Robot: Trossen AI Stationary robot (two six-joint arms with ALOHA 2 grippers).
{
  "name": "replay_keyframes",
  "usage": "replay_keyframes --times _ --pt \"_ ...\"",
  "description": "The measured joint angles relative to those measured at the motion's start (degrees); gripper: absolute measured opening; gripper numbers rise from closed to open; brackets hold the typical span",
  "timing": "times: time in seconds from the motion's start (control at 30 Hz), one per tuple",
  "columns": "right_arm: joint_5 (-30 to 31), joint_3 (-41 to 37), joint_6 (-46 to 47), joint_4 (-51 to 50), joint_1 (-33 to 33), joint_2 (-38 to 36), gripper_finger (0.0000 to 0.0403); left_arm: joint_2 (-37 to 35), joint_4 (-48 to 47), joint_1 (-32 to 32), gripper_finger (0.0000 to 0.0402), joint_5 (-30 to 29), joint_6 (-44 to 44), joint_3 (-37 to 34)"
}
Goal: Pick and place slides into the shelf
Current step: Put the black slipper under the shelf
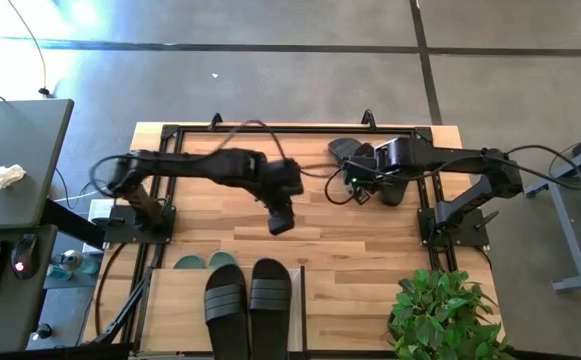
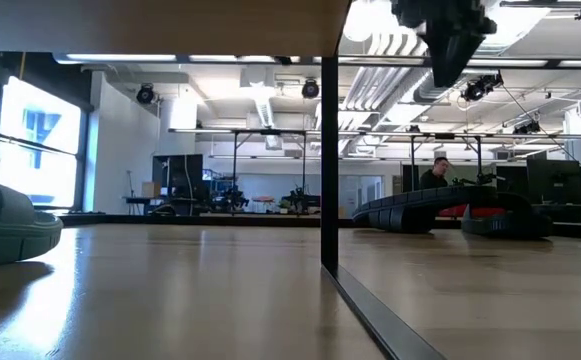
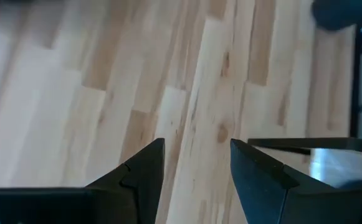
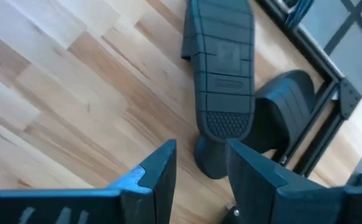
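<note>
Two black slides [image 1: 248, 305] lie side by side, soles down, on the top board of the shelf [image 1: 175, 310] at the table's near edge. The toes of a green pair [image 1: 207, 262] stick out from under that board. Two more black slides lie at the far right: one sole up [image 4: 221, 81], the other [image 4: 286, 106] beside it by the frame. My right gripper [image 4: 199, 180] hangs open above the sole-up slide, clear of it. My left gripper [image 3: 196, 180] is open with nothing in it, above bare tabletop near the middle [image 1: 281, 222].
A dark metal frame [image 1: 170, 135] runs round the tabletop, close behind the far black slides. A potted plant [image 1: 440, 315] stands at the near right corner. In the low view a shelf post [image 2: 329, 150] stands upright. Bare wood lies between the shelf and the far slides.
</note>
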Motion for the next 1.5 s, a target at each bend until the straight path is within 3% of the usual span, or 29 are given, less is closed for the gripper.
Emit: replay_keyframes --times 0.23,0.5,0.7,0.97,1.2,1.5 --pt "1.62 -16.77 -1.14 9.04 -0.79 0.28 0.0128 -10.28 1.0 -5.18 0.0166 -0.15 0.1 0.02" --pt "-2.95 -26.24 -9.16 20.02 -2.77 0.14 0.0138 -17.11 3.58 -10.88 0.0166 0.22 -0.28 0.01" --pt "0.1 -26.82 -17.77 20.77 -4.13 0.15 0.018 -20.3 3.52 -13.73 0.0166 0.43 -2.91 -0.08" --pt "10.9 -26.59 -20.05 23.86 -3.52 0.13 0.025 -24.06 4.74 -17.35 0.0166 -2.53 -4.79 -0.04" --pt "11.63 -26.58 -15.11 23.88 -1.77 1.27 0.0256 -25.85 7.86 -21.53 0.0166 -7.07 -4.15 -0.09" --pt "13.77 -26.59 -16.15 22.46 0.86 10.91 0.0256 -25.81 7.92 -21.37 0.0166 -7.67 -4.51 -0.09"
